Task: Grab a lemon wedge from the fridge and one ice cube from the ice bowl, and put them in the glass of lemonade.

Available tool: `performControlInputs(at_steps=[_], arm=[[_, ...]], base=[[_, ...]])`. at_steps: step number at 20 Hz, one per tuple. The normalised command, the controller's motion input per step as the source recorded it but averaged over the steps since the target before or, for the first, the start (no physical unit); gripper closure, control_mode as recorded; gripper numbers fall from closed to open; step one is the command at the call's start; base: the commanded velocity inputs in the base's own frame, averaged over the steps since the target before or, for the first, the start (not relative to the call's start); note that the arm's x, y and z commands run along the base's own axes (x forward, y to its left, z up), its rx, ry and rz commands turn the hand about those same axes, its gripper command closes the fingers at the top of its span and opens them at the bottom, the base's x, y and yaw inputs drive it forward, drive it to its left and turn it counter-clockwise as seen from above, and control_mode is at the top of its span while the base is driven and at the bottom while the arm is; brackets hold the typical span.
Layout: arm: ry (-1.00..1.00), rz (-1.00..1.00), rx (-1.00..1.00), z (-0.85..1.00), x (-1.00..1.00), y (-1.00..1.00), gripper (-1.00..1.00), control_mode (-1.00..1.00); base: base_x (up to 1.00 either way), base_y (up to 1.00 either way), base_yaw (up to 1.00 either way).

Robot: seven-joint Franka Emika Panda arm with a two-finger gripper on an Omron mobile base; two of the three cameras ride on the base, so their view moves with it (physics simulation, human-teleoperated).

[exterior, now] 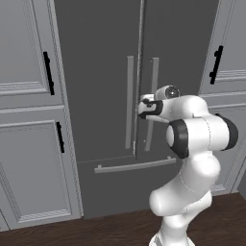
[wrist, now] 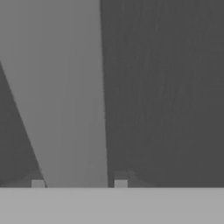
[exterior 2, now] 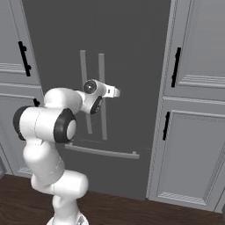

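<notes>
Pale fridge handle (wrist: 70, 96) between claw (wrist: 78, 184) tips

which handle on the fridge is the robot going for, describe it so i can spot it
Start at the tall dark grey fridge between the light grey cabinets. Two long pale vertical handles flank its centre seam. It is the right handle, with the jaws straddling it, unlike the bare left handle.

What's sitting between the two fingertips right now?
In the hand view, a pale bar handle of the fridge runs up between the fingertips. The jaws straddle it with little room to spare; whether they touch it is unclear.
</notes>
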Motion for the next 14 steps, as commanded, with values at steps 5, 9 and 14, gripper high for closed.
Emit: performControlInputs(at_steps=[5, 9, 14], arm=[[-0.06, -0.10, 0.08, 0.38, -0.56, -0.75, 1.00, -1.00], [-0.10, -0.11, 0.11, 0.36, -0.65, -0.83, 1.00, -1.00], [-0.06, -0.13, 0.10, 0.37, -0.65, -0.85, 1.00, -1.00]], base=[[0.00, 0.00, 0.00], [0.00, 0.00, 0.00], [0.00, 0.00, 0.00]])
